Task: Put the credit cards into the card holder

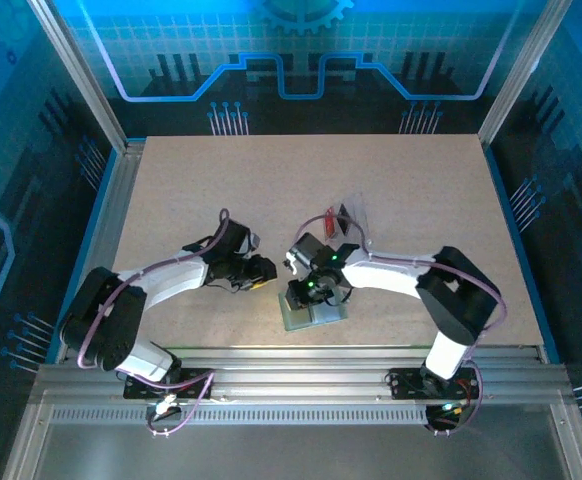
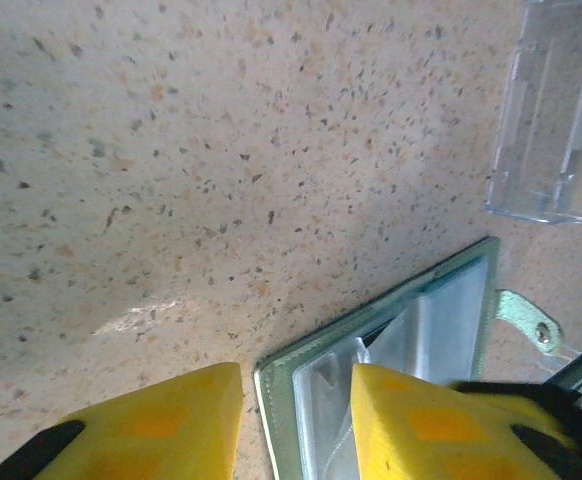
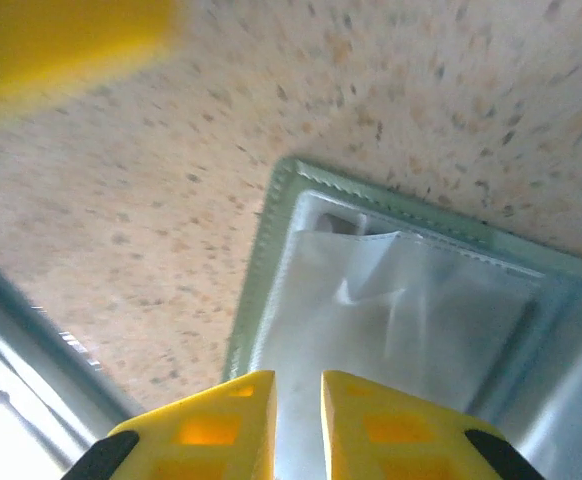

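The card holder, a flat pale grey-green sleeve, lies flat on the table close to its near edge and about midway along it. In the right wrist view we see its stitched green border framing a clear, glossy inner pocket. In the left wrist view a small green tab with a round stud projects from one side of the holder.

The right tool hangs directly over the holder. Its yellow fingers stand nearly together, leaving only a slim gap above the clear pocket. We cannot tell whether they pinch any part of that pocket.

The left tool sits just beside the holder, on the side towards the table's left edge. Its two yellow fingers are clearly parted and grasp nothing. One is over bare table and the other over the holder, so the holder's border runs through the gap between them.

Farther from the near edge, just beyond the right tool, lies a clear plastic container, apart from the holder. A small red patch shows at the container, too small for us to identify.
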Robot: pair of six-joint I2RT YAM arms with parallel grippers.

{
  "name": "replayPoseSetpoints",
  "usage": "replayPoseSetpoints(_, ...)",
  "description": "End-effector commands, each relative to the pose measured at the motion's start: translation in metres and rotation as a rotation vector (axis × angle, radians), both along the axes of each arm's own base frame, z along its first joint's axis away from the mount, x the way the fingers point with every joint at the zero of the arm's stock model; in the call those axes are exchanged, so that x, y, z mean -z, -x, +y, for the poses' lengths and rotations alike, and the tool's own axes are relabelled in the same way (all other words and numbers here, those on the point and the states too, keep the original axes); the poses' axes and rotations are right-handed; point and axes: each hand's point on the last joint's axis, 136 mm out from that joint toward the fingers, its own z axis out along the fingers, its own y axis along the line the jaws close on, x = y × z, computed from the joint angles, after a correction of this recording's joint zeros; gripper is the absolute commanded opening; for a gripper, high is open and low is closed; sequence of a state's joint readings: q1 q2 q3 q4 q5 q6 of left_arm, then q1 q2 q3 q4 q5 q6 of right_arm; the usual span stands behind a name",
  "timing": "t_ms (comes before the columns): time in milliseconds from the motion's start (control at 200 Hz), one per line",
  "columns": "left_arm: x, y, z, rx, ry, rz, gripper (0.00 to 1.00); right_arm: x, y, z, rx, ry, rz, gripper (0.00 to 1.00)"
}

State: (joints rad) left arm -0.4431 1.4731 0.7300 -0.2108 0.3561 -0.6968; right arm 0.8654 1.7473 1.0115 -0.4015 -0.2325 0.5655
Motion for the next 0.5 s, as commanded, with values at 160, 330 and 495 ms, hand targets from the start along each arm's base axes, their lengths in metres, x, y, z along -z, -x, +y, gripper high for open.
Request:
replayPoseSetpoints(160,-0.023,-0.011,0.009,-0.009,0.022,-0.049,0.4,-0.031,-0.037,-0.002,0.018,0.016,-0.12,0.33)
replayPoseSetpoints(330,-0.046,-0.04,0.001,-0.029,0.05,-0.1,0.4,-0.098,-0.102,-0.081,0.208,0.31,-0.358,0.49)
replayPoseSetpoints(495,-0.054,-0.073,-0.016,-0.035,0.079,-0.118,0.41,-0.127,-0.152,-0.143,0.342,0.528,-0.454,0.57)
